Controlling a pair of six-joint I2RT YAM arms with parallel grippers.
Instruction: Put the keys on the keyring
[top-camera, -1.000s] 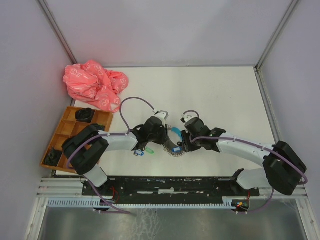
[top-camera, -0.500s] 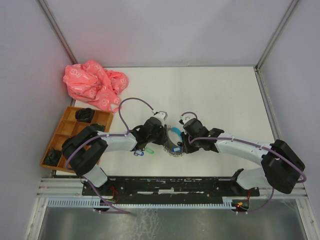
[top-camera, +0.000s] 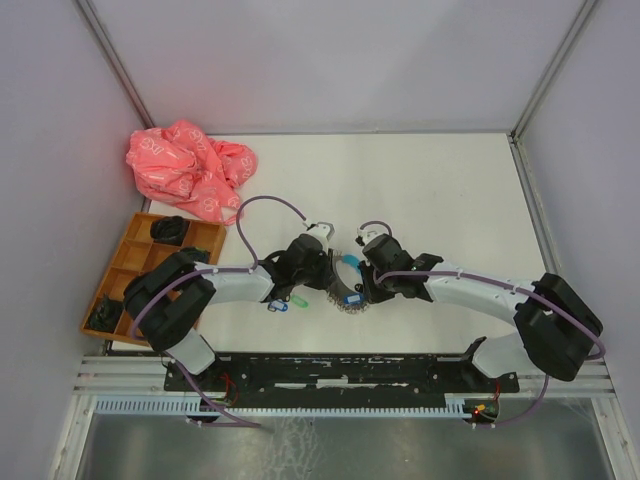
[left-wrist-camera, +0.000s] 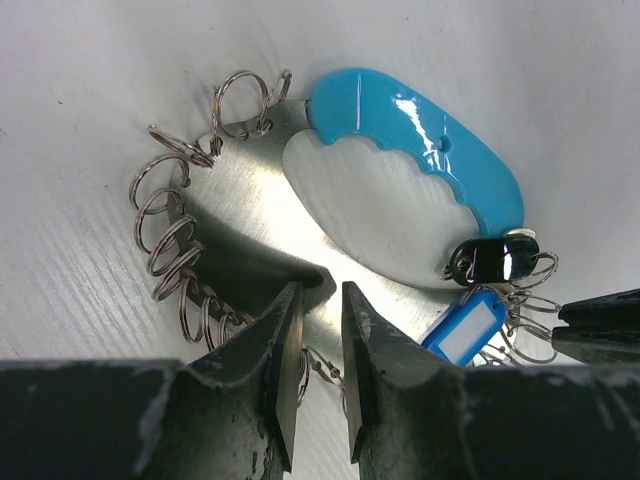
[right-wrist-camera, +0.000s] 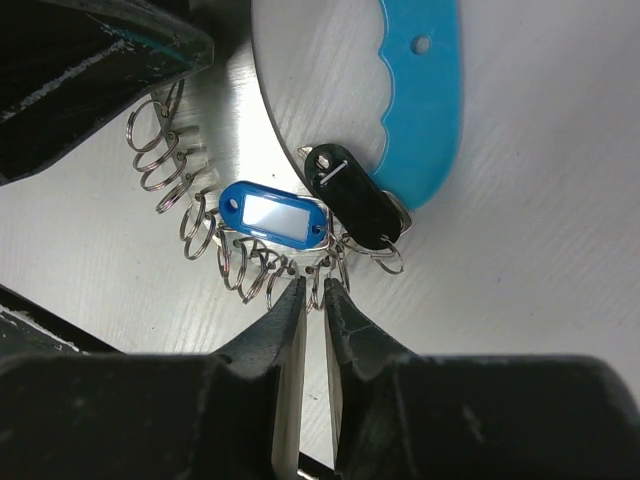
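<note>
**Both grippers at the keyring, on the table between the arms**

We saw the left gripper (left-wrist-camera: 318, 312) partly open at the steel band of the keyring (left-wrist-camera: 420, 150). The jaws of the right gripper (right-wrist-camera: 313, 295) stood almost together around one small wire ring (right-wrist-camera: 316, 278), but we could not tell whether they pinched it. Just beside them a blue key tag (right-wrist-camera: 268, 215) and a black key tag (right-wrist-camera: 352, 195) hung on the rings. The keyring lay on the white table (top-camera: 430, 190). Two loose key tags (top-camera: 285, 303), green and blue, lay by the left arm. Farther left, an orange tray (top-camera: 130, 270) held one dark object (top-camera: 168, 230) in a far compartment and another (top-camera: 103, 315) in a near compartment. A pink bag (top-camera: 190, 170) lay behind the tray.
</note>
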